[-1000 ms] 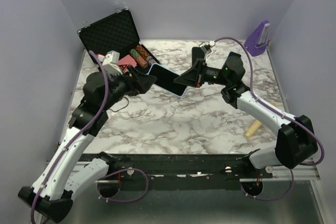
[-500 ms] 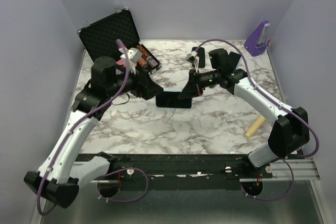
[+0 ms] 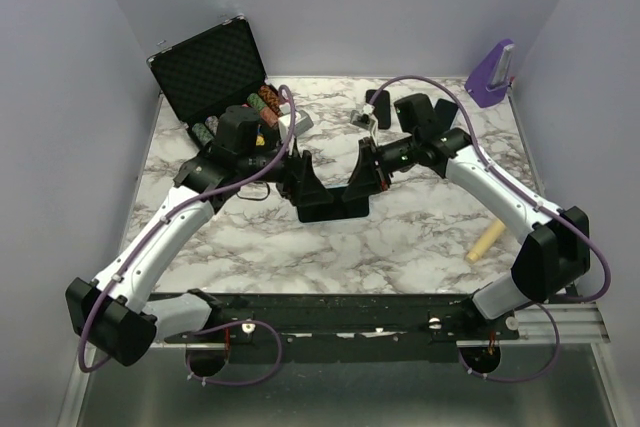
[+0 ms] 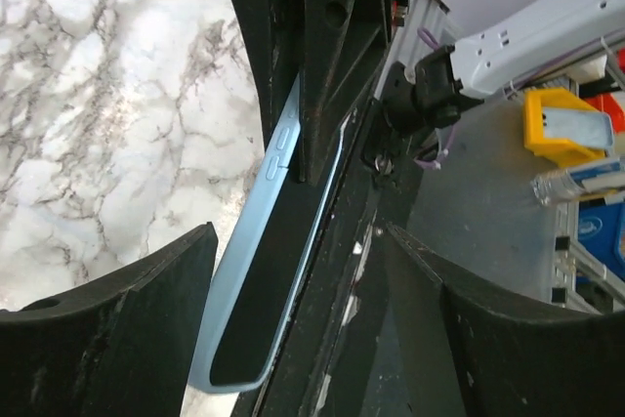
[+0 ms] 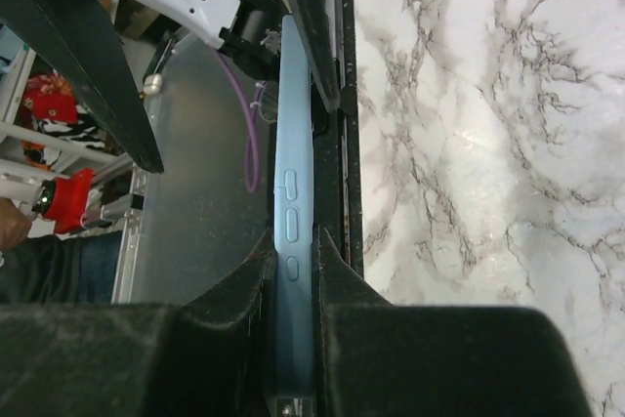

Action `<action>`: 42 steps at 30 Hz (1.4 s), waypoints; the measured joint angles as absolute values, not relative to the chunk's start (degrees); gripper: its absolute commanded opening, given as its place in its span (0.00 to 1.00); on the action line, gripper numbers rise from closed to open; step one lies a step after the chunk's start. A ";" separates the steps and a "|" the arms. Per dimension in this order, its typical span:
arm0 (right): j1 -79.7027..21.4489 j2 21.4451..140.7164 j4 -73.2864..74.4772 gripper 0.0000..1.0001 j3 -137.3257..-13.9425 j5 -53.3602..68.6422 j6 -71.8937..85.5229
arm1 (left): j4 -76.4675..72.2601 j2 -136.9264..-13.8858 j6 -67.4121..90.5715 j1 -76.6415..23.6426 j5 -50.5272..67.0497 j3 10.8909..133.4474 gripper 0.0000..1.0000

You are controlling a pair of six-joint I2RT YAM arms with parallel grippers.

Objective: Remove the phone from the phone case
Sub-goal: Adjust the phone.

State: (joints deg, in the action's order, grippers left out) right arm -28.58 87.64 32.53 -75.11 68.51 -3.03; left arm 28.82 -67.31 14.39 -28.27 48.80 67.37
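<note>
The phone case (image 5: 293, 192) is light blue, with side buttons, and stands on edge over the middle of the table. My right gripper (image 5: 293, 241) is shut on one end of it, both fingers pressed flat against its sides. The phone (image 4: 269, 310) sits inside the case with its dark screen showing. My left gripper (image 4: 298, 241) is open, and its fingers (image 4: 107, 329) straddle the other end of the case with a wide gap on the right. From above, the left gripper (image 3: 305, 192) and right gripper (image 3: 358, 187) face each other across the dark phone (image 3: 335, 209).
An open black foam-lined box (image 3: 210, 72) with poker chips (image 3: 265, 102) stands at the back left. A purple object (image 3: 492, 72) sits at the back right, and a wooden peg (image 3: 483, 244) lies near the right arm. The table's front edge is well in front of the phone.
The right gripper has carried the phone down and towards the front middle of the table, turning it on edge. The left arm has swung right to put its jaws around the free end, and they have narrowed slightly.
</note>
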 measured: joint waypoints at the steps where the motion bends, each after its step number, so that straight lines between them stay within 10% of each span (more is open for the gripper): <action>1: -28.88 87.64 32.75 0.01 -75.11 68.69 -3.16 | 29.23 -67.83 13.80 -28.67 49.17 67.40 0.77; 10: -29.52 86.41 32.47 0.01 -75.11 69.58 -3.07 | 33.17 -73.41 10.44 -31.42 51.66 67.68 0.41; 13: -29.54 86.28 32.42 0.01 -75.11 71.31 -3.05 | 32.75 -72.29 9.80 -31.46 52.23 67.31 0.06; 15: -29.56 86.06 32.10 0.03 -75.11 72.60 -3.62 | 32.73 -71.55 9.74 -31.46 54.30 66.98 0.00; 19: -29.65 85.69 30.04 0.69 -75.09 74.32 -2.09 | 32.60 -70.39 10.09 -31.44 56.01 66.98 0.00; 25: -29.19 80.16 13.26 0.92 -67.81 67.66 13.19 | 30.61 -66.74 13.76 -31.64 48.47 64.36 0.00; 30: -27.88 76.49 -7.46 0.87 -58.37 64.07 29.67 | 24.38 -59.77 21.10 -30.76 43.24 61.56 0.00; 42: -27.79 83.02 -66.41 0.22 -45.23 56.45 73.21 | 4.95 -57.52 41.45 -29.17 40.88 56.73 0.00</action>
State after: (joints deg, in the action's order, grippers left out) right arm -27.79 83.02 -66.41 -45.23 56.45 73.21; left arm 4.95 -57.52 41.45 -29.17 40.88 56.73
